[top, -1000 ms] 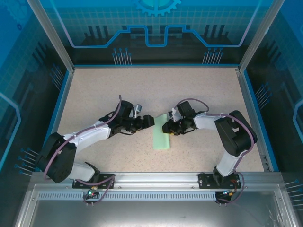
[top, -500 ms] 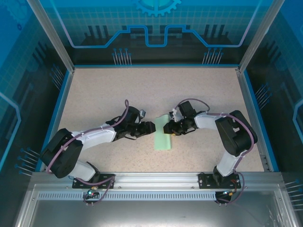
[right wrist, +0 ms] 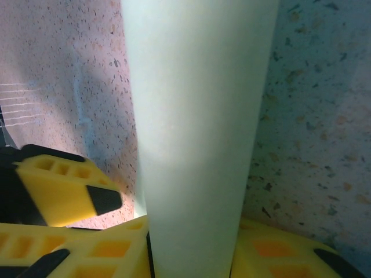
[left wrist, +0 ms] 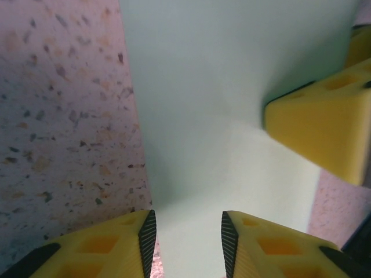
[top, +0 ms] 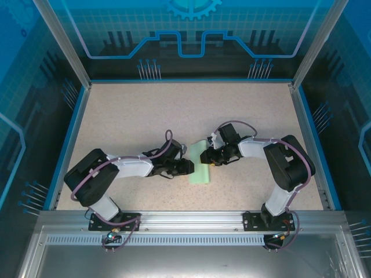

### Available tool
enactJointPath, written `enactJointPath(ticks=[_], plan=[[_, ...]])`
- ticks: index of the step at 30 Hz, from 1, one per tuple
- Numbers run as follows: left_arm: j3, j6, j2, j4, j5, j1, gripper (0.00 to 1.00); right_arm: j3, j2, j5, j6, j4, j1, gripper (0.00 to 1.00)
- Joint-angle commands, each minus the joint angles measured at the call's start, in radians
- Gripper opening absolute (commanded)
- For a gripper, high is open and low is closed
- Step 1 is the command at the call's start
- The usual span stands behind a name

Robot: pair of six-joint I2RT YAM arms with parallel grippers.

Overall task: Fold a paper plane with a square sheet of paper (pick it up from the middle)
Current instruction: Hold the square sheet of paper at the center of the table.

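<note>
Two claws of mine meet at one sheet of paper [top: 198,172], a pale mint-green band folded long and narrow, on the middle of the speckled counter [top: 145,116]. The sheet lies just right of my left claw [top: 188,168] and just left of my right claw [top: 204,156]. The two tips stand just beside each other with the paper between them.

Through my right wrist camera, the band rises straight out of the gap between my right fingers [right wrist: 272,255] and fills that gap from pad to pad. My right claw is clamped on the sheet. The paper there looks bowed rather than flat, and the rest of it runs away from the claw over the counter. Low down to the left of that claw, one yellow finger [right wrist: 64,185] of my left claw pokes in, its black pad close to the paper's edge.

Through my left wrist camera, the sheet spreads out ahead of the claw and a strip of it passes between my two left pads [left wrist: 148,237]. The jaws there stand a little apart with paper in the gap. I cannot tell whether the pads press it or only straddle it. Ahead and to the right of my left claw, a finger [left wrist: 316,130] of my right claw sits against the sheet, and a soft shadow falls on the paper beside its tip.
</note>
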Motion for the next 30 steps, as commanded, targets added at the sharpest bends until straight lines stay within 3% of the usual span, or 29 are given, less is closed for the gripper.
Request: enactJointPath(ticks=[1,9,18,24,30], plan=[[0.030,0.032,0.036,0.021,-0.022,-0.023,0.37,-0.004,-0.009,-0.029,-0.002,-0.014,-0.011,0.35],[0.054,0.049,0.088,0.010,-0.032,-0.035,0.33,0.006,-0.019,-0.022,-0.003,-0.027,-0.006,0.37],[0.079,0.084,0.106,-0.045,-0.053,-0.036,0.32,0.058,-0.101,0.119,-0.055,-0.219,-0.004,0.54],[0.103,0.079,0.108,-0.038,-0.031,-0.043,0.33,0.127,-0.120,0.243,-0.080,-0.326,0.033,0.55],[0.140,0.082,0.102,-0.060,-0.022,-0.054,0.34,0.157,-0.082,0.279,-0.084,-0.343,0.051,0.52]])
